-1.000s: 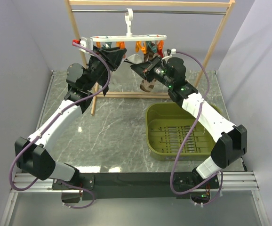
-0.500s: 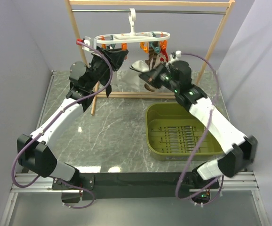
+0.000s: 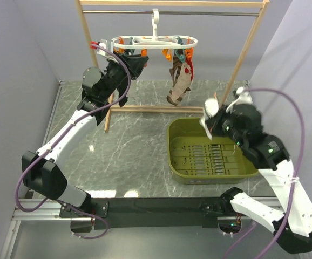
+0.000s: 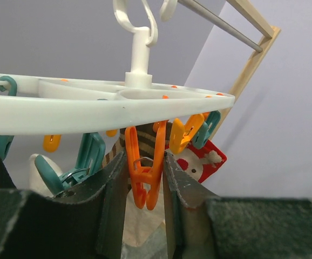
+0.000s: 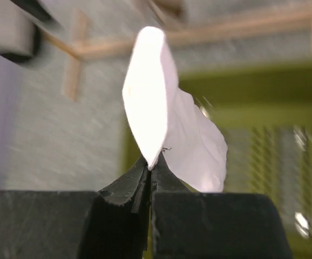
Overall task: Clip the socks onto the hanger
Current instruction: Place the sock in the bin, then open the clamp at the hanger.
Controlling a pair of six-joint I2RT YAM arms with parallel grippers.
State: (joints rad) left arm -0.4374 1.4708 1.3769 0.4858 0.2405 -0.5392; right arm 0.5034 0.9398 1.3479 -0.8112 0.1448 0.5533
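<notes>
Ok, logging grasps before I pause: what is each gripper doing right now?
Left gripper: closed on an orange clip of the hanger.
Right gripper: closed on a white sock.

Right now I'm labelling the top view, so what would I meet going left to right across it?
Left post → left gripper on an orange clip → brown striped sock hanging → white sock pinched in the right gripper.
</notes>
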